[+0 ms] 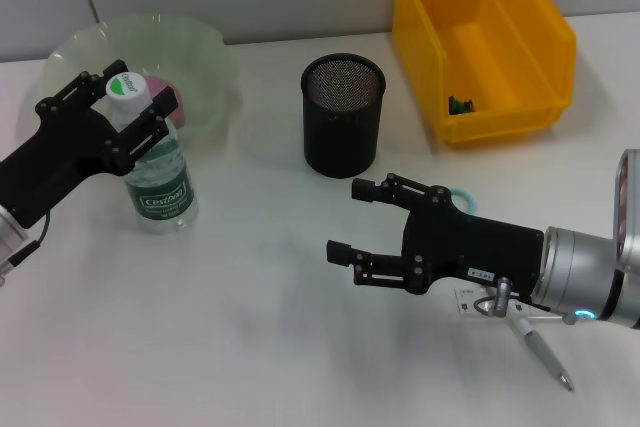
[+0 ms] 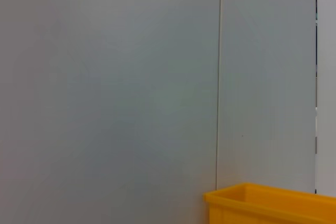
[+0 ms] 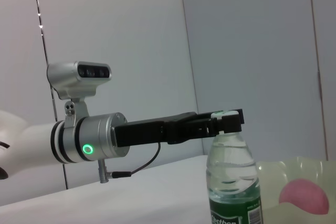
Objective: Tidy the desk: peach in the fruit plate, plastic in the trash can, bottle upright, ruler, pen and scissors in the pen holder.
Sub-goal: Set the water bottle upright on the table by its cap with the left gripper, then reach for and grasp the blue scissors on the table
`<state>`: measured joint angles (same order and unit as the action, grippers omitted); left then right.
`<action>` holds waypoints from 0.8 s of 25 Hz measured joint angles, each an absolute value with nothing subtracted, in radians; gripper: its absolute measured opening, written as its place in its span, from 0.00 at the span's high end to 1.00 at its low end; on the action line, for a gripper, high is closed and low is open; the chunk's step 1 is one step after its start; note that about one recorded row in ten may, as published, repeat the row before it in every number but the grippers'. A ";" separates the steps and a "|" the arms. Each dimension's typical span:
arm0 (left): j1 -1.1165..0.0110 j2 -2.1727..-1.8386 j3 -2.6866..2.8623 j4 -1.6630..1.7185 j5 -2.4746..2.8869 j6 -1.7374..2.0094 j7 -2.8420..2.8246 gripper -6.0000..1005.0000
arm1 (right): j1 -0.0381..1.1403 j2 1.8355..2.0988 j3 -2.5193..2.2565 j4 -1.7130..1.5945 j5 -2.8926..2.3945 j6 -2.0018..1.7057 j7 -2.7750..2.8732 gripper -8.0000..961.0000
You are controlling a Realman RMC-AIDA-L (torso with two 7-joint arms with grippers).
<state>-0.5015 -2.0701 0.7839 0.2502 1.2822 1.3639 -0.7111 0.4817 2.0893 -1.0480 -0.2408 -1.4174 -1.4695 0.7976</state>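
Note:
A clear bottle (image 1: 157,182) with a green label stands upright on the white desk, beside the pale green fruit plate (image 1: 205,57), which holds a pink peach (image 1: 162,90). My left gripper (image 1: 148,84) is opening, with a finger on each side of the bottle's white cap. The right wrist view shows it at the cap too (image 3: 226,120). My right gripper (image 1: 365,219) is open and empty, low over the desk in front of the black mesh pen holder (image 1: 343,115). A silver pen (image 1: 540,347) lies under my right wrist. A teal scissor handle (image 1: 462,194) peeks out behind that gripper.
A yellow bin (image 1: 520,37) stands at the back right with a small dark scrap (image 1: 461,104) inside. A small white flat piece (image 1: 470,302) shows by my right wrist; I cannot tell what it is. The left wrist view shows only wall and the bin's rim (image 2: 273,200).

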 joint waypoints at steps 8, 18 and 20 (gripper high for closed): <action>-0.486 -2.068 0.784 0.271 1.282 1.413 -0.715 0.26 | 0.479 2.089 -1.045 -0.241 -1.417 -1.470 0.798 0.13; -0.299 -2.046 0.801 0.443 1.326 1.628 -0.796 0.21 | 0.470 2.085 -1.032 -0.245 -1.395 -1.478 0.814 0.13; -0.276 -2.037 0.806 0.456 1.367 1.678 -0.796 0.21 | 0.468 2.083 -1.029 -0.257 -1.394 -1.477 0.842 0.13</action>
<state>-0.2755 -2.0370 0.8056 0.4556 1.3669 1.6778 -0.7961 0.4677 2.0828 -1.0295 -0.2565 -1.3940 -1.4775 0.8420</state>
